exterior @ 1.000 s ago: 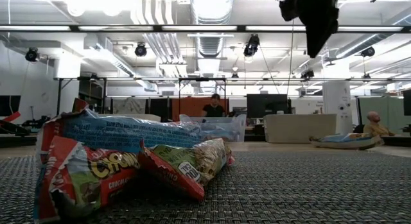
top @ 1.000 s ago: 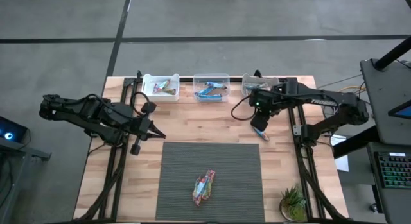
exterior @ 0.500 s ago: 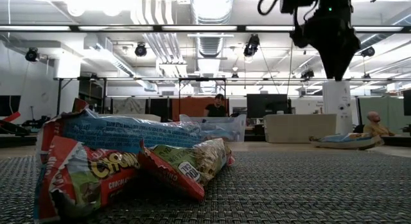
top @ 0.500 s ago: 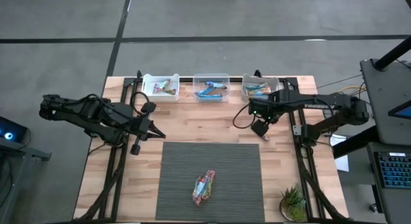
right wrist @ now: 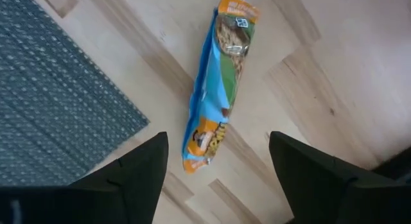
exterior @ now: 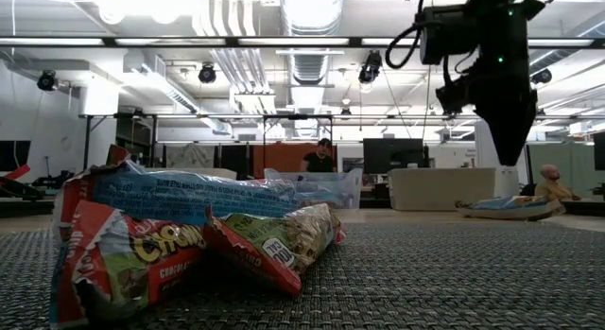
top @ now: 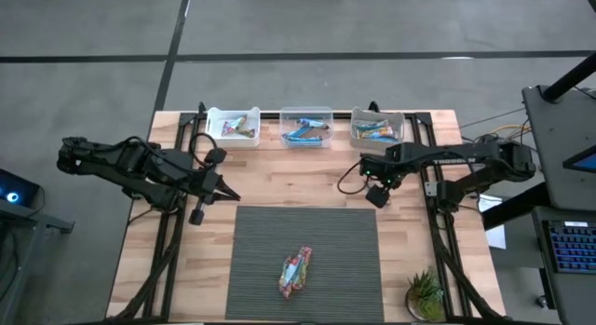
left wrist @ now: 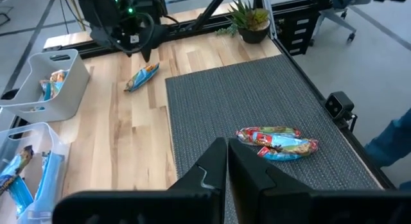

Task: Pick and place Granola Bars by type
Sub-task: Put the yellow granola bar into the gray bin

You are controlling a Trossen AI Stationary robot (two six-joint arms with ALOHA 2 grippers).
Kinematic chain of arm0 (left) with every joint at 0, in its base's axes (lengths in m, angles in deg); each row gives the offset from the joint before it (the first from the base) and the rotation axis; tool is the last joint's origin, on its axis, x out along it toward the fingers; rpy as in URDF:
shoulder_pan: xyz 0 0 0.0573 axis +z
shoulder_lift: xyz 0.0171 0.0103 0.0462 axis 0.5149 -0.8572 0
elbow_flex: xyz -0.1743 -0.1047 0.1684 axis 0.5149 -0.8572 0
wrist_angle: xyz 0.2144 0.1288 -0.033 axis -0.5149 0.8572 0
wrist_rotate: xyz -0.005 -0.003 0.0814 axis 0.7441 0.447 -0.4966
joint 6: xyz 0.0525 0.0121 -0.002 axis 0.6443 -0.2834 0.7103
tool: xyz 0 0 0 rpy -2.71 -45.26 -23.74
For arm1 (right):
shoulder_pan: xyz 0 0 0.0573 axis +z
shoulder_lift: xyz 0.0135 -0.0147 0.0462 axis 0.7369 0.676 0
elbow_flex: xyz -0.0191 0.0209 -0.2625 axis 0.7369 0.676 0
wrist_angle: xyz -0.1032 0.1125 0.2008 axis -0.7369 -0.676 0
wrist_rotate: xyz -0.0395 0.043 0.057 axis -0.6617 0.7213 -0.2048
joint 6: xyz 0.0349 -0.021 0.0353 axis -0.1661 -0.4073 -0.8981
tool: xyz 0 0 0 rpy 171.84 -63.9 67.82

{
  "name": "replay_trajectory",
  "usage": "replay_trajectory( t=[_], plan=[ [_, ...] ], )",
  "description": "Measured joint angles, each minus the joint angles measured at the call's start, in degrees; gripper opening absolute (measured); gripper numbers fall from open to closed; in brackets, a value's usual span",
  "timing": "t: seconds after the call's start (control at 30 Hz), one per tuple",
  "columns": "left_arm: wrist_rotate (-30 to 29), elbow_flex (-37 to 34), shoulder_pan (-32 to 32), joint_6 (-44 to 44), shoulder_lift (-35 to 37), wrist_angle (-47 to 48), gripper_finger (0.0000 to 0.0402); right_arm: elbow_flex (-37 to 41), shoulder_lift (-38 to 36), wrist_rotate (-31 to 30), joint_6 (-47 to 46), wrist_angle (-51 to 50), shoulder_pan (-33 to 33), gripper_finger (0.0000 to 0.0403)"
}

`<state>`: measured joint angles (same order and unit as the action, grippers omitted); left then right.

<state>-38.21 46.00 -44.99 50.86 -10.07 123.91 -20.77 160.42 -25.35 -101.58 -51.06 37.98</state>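
Camera overhead: counted three bins (top: pixel 305 114) in a row along the far edge, presumably one per type; contents too small to count. Found right gripper (top: pixel 376 193) over bare wood just off the far right corner of the mat (top: pixel 307 232), and left gripper (top: pixel 223 193) parked off the far left corner, probably to stay clear.

Table level: counted three Granola Bars heaped on the mat, namely a blue one (exterior: pixel 198 196), a red one (exterior: pixel 123 259) and a green-and-red one (exterior: pixel 279 237), apparently awaiting sorting.

Left wrist: saw own fingers pressed together, holding nothing. Spotted a fourth bar (left wrist: pixel 142 77) alone on wood beside the mat, under the right gripper.

Right wrist: looked down between fingers (right wrist: pixel 144 169) spread wide and empty, with the fourth bar centred ahead. Judged this as lined up for a grasp.
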Motion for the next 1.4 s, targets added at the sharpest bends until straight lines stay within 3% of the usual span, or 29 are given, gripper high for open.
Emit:
replay_trajectory(
  t=[0.37, 1.4],
  plan=[
    [-1.0, 0.0, 0.0, -2.4, 0.0, 0.0, 0.0, 5.4, 0.1, 1.8, 1.6, 7.6, -0.8, 0.0259],
    [-2.5, 0.0, 0.0, -3.1, 0.0, 0.0, 0.0, 14.0, 0.2, 3.9, -0.3, 16.9, -1.0, 0.0248]
  ],
)
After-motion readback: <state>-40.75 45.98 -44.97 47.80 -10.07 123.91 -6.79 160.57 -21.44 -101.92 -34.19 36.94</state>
